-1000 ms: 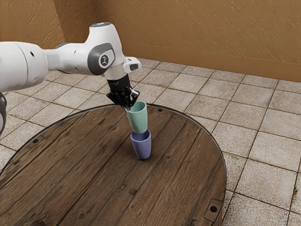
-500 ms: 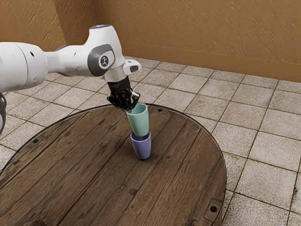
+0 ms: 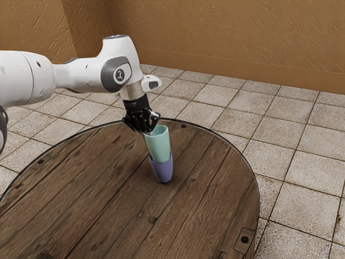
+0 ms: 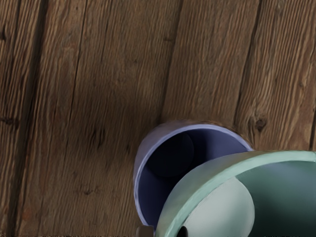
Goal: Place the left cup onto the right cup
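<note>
Plain room, tiled floor (image 3: 302, 135), ochre walls (image 3: 242, 27), wooden table (image 3: 81, 205)

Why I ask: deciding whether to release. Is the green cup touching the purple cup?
Touching. In the exterior view the tilted green cup is sunk into the purple cup, its wall against the purple rim.

The Franka arm (image 3: 32, 75) is wearing glossy white shells all along, thick and rounded like lengths of pipe, swelling into a fat drum at the exterior view's left. A grey round cap (image 3: 119, 74) is sitting in the side of the last big joint, carrying a small white mark at its middle. A pale bluish-grey disc (image 3: 115, 38) is closing off that joint's top, and a short white lug (image 3: 150, 83) is jutting out beneath. Below that, everything is turning black: the gripper (image 3: 145, 127) is looking knobbly and ridged, matte against the white. A dark band (image 3: 2, 132) is edging the base.
</note>
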